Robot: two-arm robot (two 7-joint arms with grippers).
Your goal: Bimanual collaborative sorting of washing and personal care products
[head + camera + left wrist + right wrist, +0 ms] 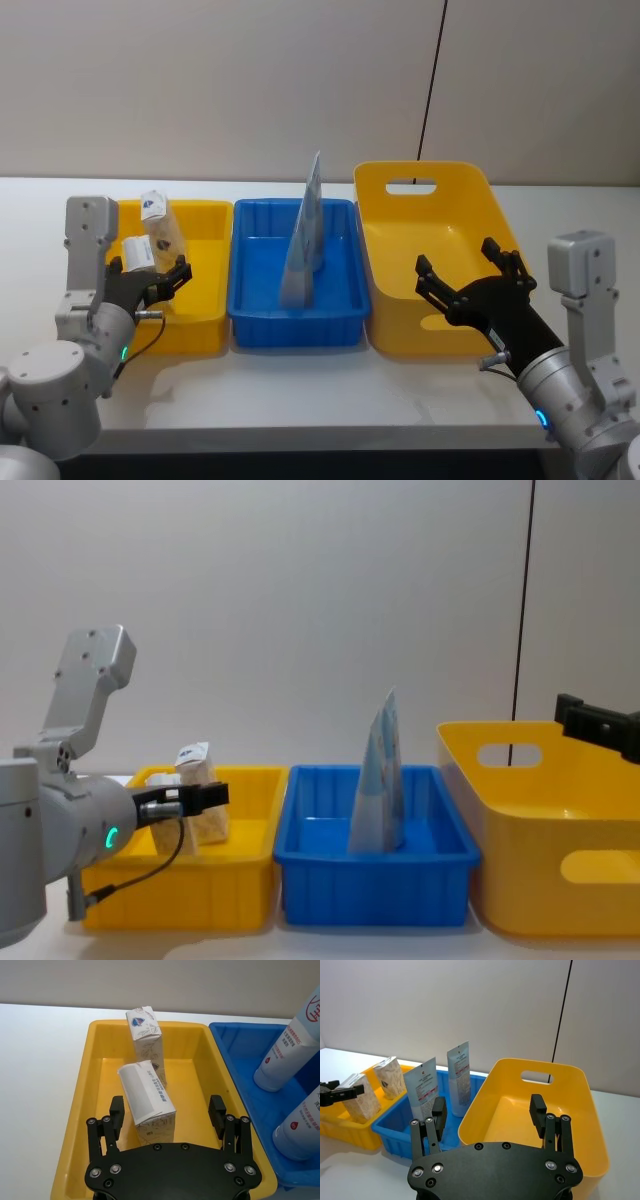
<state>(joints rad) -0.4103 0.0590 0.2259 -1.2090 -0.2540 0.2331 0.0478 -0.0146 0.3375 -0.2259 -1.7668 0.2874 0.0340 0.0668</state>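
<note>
Head view, left gripper (150, 270) spread open over the small yellow bin (200, 210), right gripper (460, 265) spread open above the large yellow bin (400, 180), left wrist view, near silver-grey pack (147, 1102) between the open fingers (117, 1110), second pack (145, 1040) upright behind, chest view, pale blue pouches (380, 780) upright in the blue bin (370, 890)

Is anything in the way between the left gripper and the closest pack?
No, nothing visible. The left gripper hangs right by the near pack in the shallow yellow bin, fingers open to either side. The other pack stands behind it.
</note>
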